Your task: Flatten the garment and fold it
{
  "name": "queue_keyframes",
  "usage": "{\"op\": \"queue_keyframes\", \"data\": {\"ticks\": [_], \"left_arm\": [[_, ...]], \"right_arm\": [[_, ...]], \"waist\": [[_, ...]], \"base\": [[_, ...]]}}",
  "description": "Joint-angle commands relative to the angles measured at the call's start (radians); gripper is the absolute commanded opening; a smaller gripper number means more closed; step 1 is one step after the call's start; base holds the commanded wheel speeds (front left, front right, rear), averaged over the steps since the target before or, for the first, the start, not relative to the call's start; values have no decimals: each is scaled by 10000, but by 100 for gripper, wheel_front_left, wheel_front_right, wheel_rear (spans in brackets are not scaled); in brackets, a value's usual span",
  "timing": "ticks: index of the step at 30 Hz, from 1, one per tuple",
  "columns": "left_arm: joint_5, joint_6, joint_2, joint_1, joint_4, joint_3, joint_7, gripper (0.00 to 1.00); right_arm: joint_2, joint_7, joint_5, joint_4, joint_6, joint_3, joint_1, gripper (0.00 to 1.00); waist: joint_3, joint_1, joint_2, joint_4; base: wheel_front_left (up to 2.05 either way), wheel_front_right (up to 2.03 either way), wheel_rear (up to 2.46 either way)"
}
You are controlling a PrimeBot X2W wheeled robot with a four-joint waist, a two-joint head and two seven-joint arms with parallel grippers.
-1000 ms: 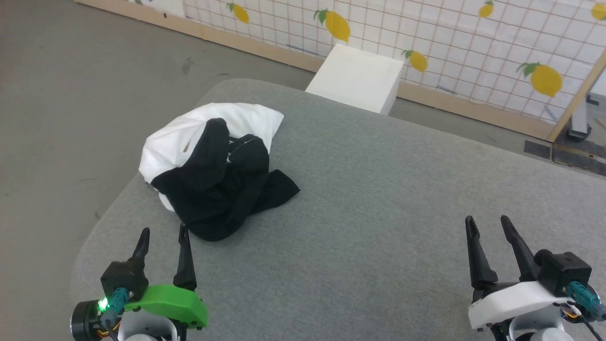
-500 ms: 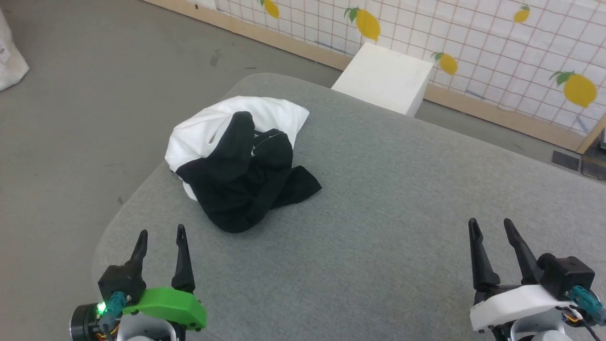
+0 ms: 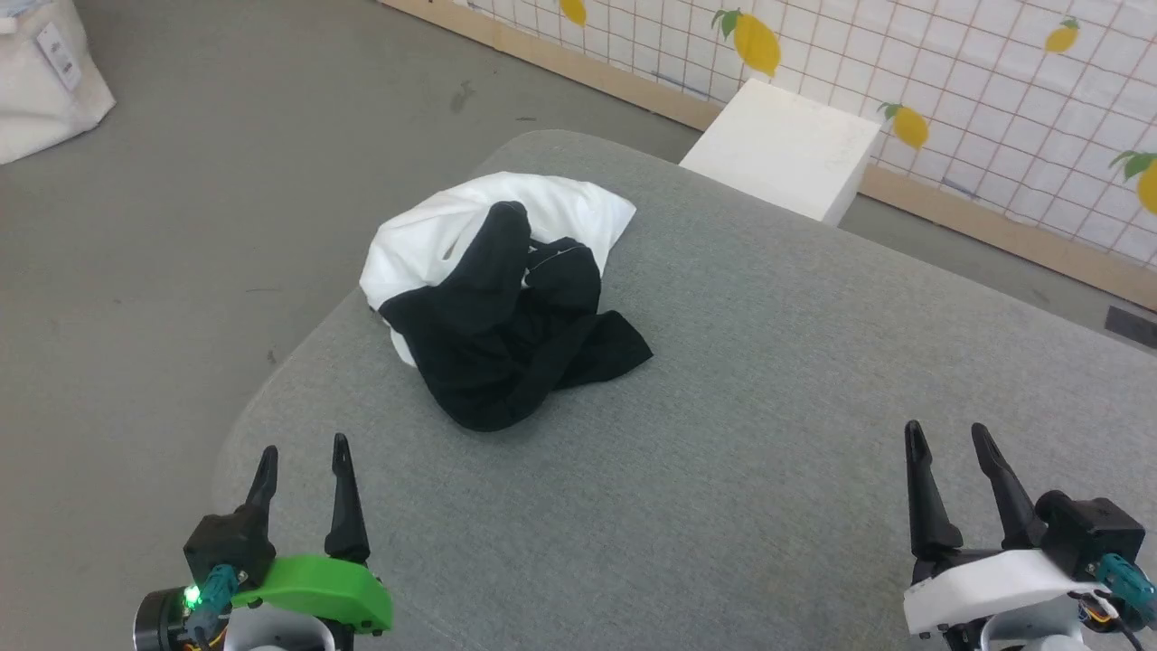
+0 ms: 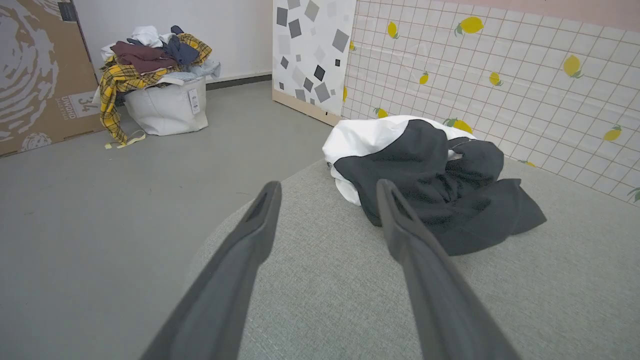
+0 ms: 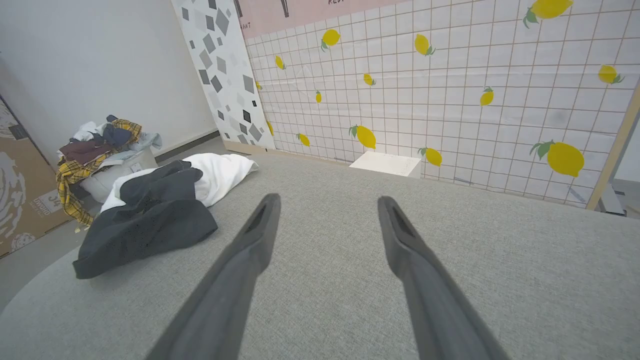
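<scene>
- Head view: the grey padded table (image 3: 813, 380) takes up most of the scene, with a rounded corner at the far left.
- The lemon-patterned wall (image 5: 450, 90) stands beyond the table's far edge.
- The garment (image 3: 506, 298) lies on the table near that far-left corner, bunched into a heap. White cloth is at the far side and black cloth is piled over and in front of it. One black flap trails out to the right. No print shows.
- A white bag of mixed clothes (image 4: 165, 105) sits on the floor, well to the left of the table.
- A white block (image 3: 786, 149) stands on the floor just past the table's far edge.
- The left gripper (image 3: 304, 445) hovers at the near-left edge, near the heap but apart from it. Its fingers are parted and hold nothing.
- The right gripper (image 3: 946, 427) hovers at the near right, well apart from the garment, also parted and empty.
- Judged from this, nothing is done yet. Grasping, spreading flat and folding all remain.
</scene>
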Motion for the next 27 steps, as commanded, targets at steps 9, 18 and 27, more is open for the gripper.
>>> {"op": "queue_keyframes", "data": {"ticks": [9, 18, 27], "left_arm": [[-103, 45, -52, -118, 52, 54, -126, 100], [-189, -2, -52, -189, 68, 55, -126, 100], [-1127, -1004, 775, -3635, 784, 312, 364, 100]], "right_arm": [[5, -143, 138, 96, -15, -35, 77, 100], [5, -143, 152, 103, -15, -32, 108, 100], [5, -72, -348, -58, -15, -12, -286, 100]], "waist": [[60, 0, 0, 145], [60, 0, 0, 139], [834, 0, 0, -368]], "base": [[0, 0, 0], [0, 0, 0], [0, 0, 0]]}}
